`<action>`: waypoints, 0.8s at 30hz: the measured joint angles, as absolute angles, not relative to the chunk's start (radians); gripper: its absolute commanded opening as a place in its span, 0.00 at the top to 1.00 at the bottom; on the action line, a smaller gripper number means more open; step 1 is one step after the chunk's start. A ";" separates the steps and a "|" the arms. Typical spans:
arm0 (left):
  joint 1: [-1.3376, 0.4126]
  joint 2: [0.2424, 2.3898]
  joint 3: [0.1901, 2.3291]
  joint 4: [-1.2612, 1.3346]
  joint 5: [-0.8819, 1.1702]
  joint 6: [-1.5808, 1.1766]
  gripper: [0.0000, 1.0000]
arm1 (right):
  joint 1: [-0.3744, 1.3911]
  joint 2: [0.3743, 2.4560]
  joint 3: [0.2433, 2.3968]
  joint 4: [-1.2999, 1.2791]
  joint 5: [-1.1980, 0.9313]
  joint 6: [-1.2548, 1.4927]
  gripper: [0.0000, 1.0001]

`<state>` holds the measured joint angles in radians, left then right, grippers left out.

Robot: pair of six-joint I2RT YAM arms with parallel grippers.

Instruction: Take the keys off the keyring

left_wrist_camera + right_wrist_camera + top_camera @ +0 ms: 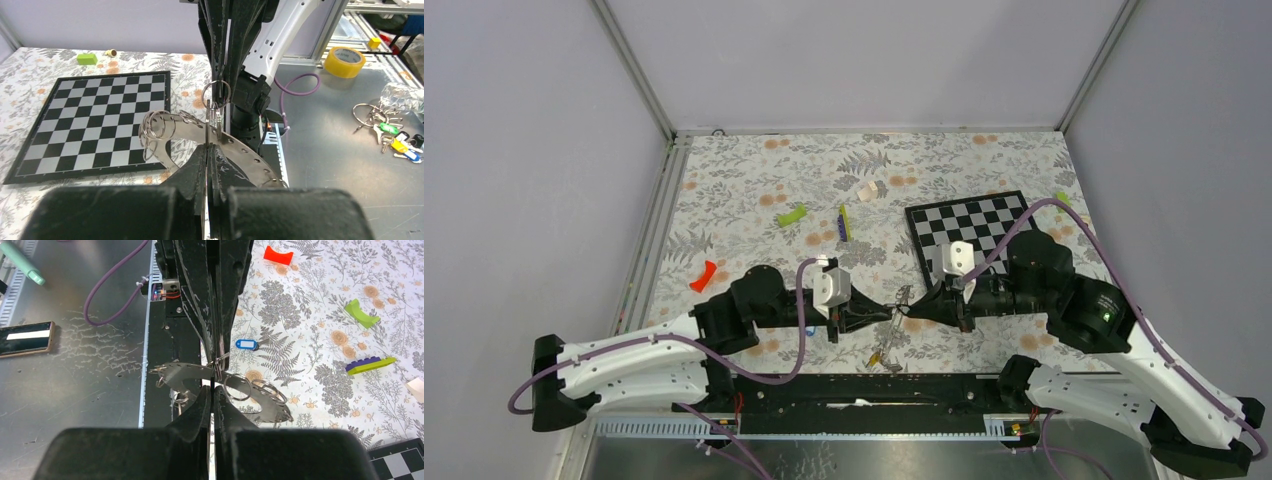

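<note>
Keyring point(185, 371), a flat silver-grey hoop punched with holes and strung with small split rings, is held above the bench point(744, 200) between two tools that meet tip to tip. The left tool point(208, 147) has its jaws pressed together on a thin strip of metal standing edge-on at the hoop's middle. The right tool point(212, 389) is clamped the same way from the opposite side, and in the left wrist view it pinches a small round split ring point(216, 92) just above the left tool's tips. I cannot tell whether either one grips the hoop's band itself or only a ring threaded through it.

Counted: two tools, one keyring held and another lying with keys on the metal surface, and several split rings bunched toward each end of the band, too overlapped to number. One blue-headed key point(246, 344) lies flat on the bench beside the left tool, apart from the hoop. There are two lime-green blocks point(792, 215) point(1061, 198), one red block point(703, 276), one purple and yellow-green stick point(844, 222) and one chessboard point(972, 228).

The hoop curves out to both sides of the meeting tips, and its near end reaches toward the bench's front edge.
</note>
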<state>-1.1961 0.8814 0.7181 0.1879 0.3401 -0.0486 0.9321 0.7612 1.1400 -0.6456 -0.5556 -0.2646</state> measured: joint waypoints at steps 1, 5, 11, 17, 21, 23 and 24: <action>-1.196 0.873 0.729 0.159 0.337 -0.037 1.00 | 0.932 0.757 1.138 -0.645 -0.551 -0.265 1.00; -1.197 0.852 0.785 0.046 0.315 0.014 1.00 | 0.932 0.742 1.128 -0.644 -0.539 -0.264 1.00; -1.198 0.835 0.864 -0.105 0.281 0.088 1.00 | 0.932 0.737 1.114 -0.631 -0.533 -0.257 1.00; -1.199 0.835 0.918 -0.213 0.265 0.145 1.00 | 0.932 0.742 1.106 -0.623 -0.527 -0.257 1.00; -1.199 0.834 0.937 -0.247 0.254 0.170 1.00 | 0.932 0.744 1.105 -0.623 -0.512 -0.257 1.00; -1.199 0.834 0.939 -0.251 0.250 0.180 1.00 | 0.932 0.744 1.104 -0.624 -0.506 -0.257 1.00; -1.199 0.834 0.940 -0.255 0.248 0.186 1.00 | 0.932 0.744 1.103 -0.625 -0.502 -0.257 1.00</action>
